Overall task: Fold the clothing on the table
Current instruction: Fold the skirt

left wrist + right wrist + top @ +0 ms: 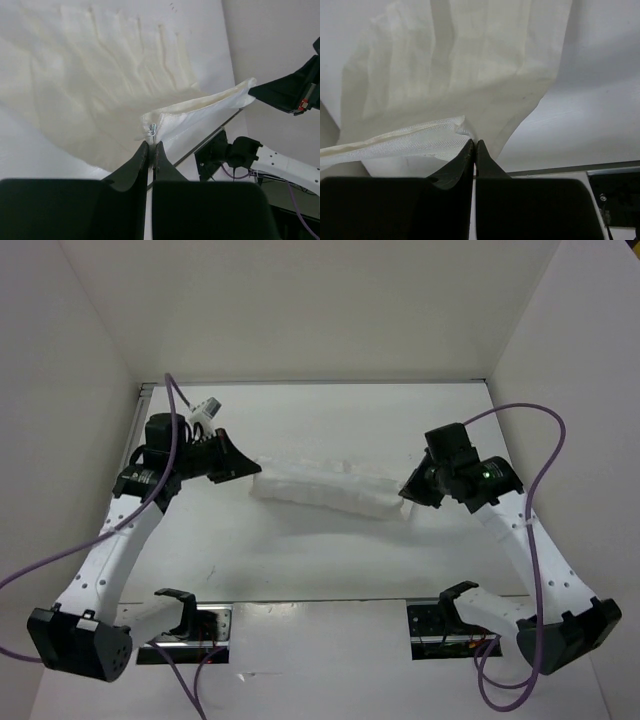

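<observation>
The clothing, a white pleated garment, hangs stretched between both grippers above the middle of the table. My left gripper is shut on the garment's left corner; in the left wrist view its jaws pinch the seam of the waistband edge. My right gripper is shut on the right corner; the right wrist view has the black tips closed on the woven band. Pleated cloth drapes below both grips.
White walls enclose the table at the back and sides. Two black stands sit near the front edge by the arm bases. Purple cables loop off each arm.
</observation>
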Controlling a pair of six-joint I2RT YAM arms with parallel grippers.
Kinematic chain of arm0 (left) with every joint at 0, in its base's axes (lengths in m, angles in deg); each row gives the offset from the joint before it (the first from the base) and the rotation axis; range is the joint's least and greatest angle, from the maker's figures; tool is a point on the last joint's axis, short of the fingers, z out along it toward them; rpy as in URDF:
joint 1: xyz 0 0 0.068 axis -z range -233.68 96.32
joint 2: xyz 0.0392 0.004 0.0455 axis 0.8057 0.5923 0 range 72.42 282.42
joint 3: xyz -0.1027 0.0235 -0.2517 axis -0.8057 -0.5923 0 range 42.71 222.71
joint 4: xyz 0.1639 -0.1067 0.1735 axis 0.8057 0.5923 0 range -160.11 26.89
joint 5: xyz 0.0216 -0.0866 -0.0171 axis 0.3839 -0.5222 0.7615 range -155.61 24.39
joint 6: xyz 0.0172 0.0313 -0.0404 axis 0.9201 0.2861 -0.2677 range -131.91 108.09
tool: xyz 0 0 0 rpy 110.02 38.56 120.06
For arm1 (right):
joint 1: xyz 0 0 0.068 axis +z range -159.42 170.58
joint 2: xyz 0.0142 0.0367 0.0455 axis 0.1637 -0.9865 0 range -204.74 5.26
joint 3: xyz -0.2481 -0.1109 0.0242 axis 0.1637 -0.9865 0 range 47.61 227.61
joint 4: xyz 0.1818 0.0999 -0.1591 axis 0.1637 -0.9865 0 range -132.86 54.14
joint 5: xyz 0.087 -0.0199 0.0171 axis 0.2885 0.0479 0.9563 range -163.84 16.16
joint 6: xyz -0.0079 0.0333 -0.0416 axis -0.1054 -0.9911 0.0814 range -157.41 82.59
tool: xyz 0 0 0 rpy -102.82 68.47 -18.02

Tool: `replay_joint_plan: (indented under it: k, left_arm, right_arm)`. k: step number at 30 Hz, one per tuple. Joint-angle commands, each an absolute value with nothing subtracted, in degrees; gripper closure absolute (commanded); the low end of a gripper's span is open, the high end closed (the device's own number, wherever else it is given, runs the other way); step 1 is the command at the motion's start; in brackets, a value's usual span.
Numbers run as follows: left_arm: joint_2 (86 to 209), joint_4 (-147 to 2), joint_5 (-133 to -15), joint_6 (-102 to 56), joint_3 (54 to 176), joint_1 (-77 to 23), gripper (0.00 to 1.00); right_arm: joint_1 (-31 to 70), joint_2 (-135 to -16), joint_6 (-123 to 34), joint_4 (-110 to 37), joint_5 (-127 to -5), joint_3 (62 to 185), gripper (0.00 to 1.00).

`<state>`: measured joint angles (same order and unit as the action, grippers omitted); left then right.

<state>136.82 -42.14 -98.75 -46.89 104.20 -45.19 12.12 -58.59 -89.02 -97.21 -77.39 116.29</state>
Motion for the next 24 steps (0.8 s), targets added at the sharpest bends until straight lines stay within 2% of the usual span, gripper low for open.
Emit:
replay_joint_plan:
  k: [1, 10, 19, 24]
  left_arm:
    - [137.18, -42.23, -93.47, -47.16, 103.01, -46.65, 1.0]
    - [152.22, -45.42, -86.72, -44.96, 109.41, -46.65, 1.0]
    - [151.08, -41.11, -81.35, -46.1, 108.1, -46.65, 1.0]
    - [146.6, -39.79, -80.11, -49.44, 105.38, -46.65, 1.0]
  right_arm:
    - [11.5, -57.23, -89.09, -107.49, -83.85, 116.78, 1.0]
    - [7.37, -67.23, -82.15, -98.8, -86.41, 121.69, 1.0]
    - [7.37, -79.02, -76.97, -91.24, -85.17, 129.16, 1.0]
    - [7.37, -86.31, -74.94, -89.48, -84.12, 135.74, 1.0]
